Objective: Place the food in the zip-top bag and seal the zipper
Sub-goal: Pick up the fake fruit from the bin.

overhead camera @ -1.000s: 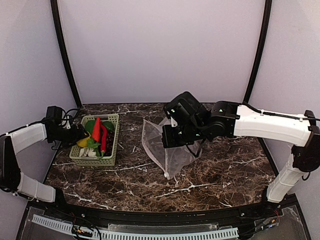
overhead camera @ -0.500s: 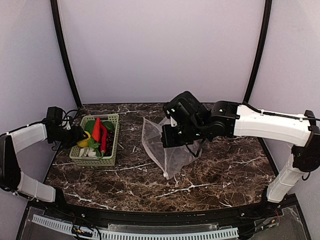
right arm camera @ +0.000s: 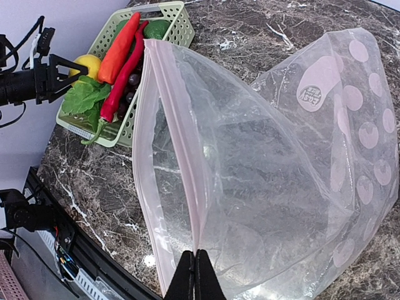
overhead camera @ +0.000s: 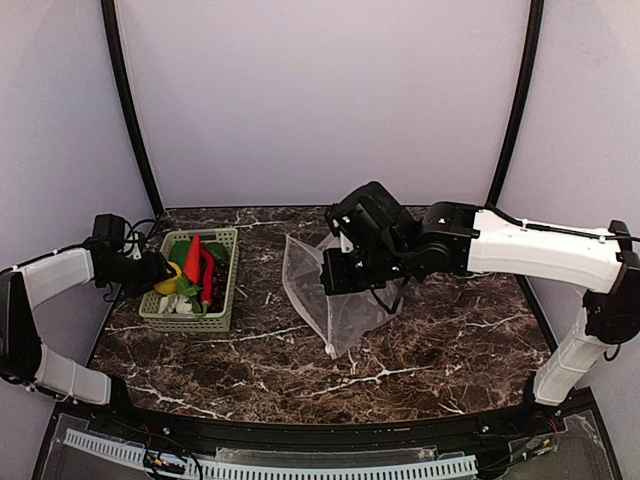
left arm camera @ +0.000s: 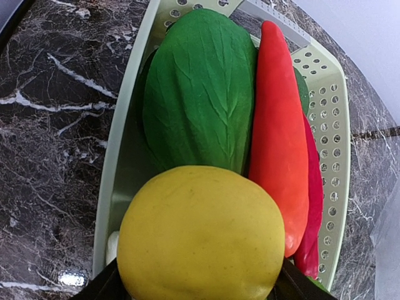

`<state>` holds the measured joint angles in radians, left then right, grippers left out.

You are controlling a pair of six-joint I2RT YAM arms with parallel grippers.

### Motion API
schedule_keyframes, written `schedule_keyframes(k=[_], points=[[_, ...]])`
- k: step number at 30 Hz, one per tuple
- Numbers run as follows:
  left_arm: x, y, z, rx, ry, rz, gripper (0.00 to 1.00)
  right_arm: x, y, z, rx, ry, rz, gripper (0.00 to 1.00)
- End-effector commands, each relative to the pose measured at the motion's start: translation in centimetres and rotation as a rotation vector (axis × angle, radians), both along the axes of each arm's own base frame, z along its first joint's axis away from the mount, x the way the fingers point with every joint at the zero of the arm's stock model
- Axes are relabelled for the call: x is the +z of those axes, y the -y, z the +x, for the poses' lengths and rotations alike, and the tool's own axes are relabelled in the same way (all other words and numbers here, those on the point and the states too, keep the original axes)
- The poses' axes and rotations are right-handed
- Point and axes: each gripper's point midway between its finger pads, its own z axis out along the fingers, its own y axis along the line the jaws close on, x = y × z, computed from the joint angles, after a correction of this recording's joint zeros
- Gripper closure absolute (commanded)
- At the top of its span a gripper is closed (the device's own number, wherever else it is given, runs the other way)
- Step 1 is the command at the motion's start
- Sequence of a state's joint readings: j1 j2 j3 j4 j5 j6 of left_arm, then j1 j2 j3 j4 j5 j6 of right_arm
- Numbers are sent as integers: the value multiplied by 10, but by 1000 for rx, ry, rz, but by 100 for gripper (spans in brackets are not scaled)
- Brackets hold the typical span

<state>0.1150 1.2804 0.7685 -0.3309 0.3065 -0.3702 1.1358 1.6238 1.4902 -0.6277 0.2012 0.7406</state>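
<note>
Food in the basket at the table's left edge, bag held open at mid-table.

The dark marble table (overhead camera: 450, 350) carries the clear, dotted zip-top bag (right arm camera: 250, 175) about midway between its left and right edges. The bag's bottom rests on the marble and its mouth gapes toward the left edge. The right gripper (right arm camera: 194, 275) is clenched on the mouth's rim, pinching it at the pale pink zipper (right arm camera: 177, 156). The pale green mesh basket (overhead camera: 229, 285) sits by the left edge and holds all the food. In it are a broad green leafy vegetable (left arm camera: 197, 87), a thick orange-red carrot and a long red chili pepper (left arm camera: 278, 137) beside it, and a round yellow lemon (left arm camera: 200, 234) at the near end. The left gripper (overhead camera: 160, 275) straddles the lemon with a dark finger against each side. I cannot tell whether it grips the lemon yet.
</note>
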Motion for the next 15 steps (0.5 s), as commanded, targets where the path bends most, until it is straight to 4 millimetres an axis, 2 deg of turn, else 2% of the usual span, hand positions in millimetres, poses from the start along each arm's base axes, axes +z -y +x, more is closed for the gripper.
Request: schedule_keyframes(k=[1,8,15], points=[[12,2,-4,-21,56,2,35,10,-5,4,1,15,40,100],[60,5,-13,-58,186,31,36,16,-6,3,12,28,56,100],[121,40,-34,-185,341,-101,40,20,-13,4,37,40,73,100]])
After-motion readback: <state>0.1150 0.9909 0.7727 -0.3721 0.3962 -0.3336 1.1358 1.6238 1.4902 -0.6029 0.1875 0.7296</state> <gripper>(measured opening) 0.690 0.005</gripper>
